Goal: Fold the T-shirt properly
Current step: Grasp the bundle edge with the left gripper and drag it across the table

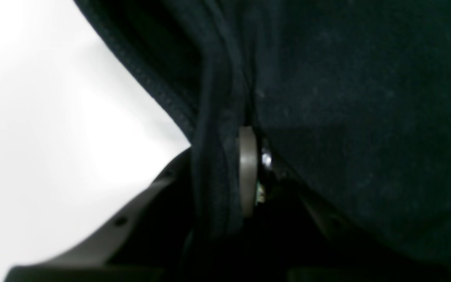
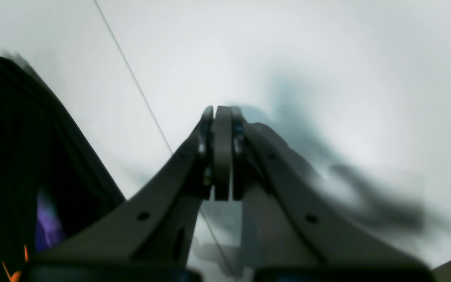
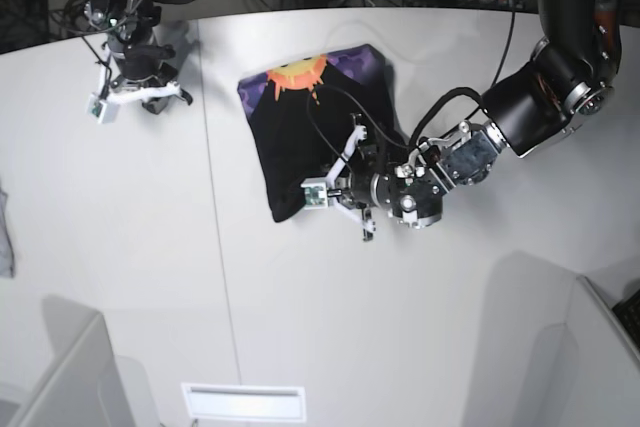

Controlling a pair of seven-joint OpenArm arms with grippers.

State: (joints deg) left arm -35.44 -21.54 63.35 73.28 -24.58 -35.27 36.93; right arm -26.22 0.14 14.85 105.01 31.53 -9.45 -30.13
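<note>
Fig.: our left gripper pinches the T-shirt hem; right gripper clenched, empty. Cloth soft, limp, light; grip at edges/corners.

Wide bare table across the lower frame — easy passage there. At centre the T-shirt and left gripper block the way — right gripper crowds the upper left.

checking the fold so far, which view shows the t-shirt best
The base view: the whole T-shirt lies folded on the white table, sun print at its far edge. The left wrist view shows only black cloth pinched in the left gripper; the right wrist view catches one edge beside the shut right gripper.
</note>
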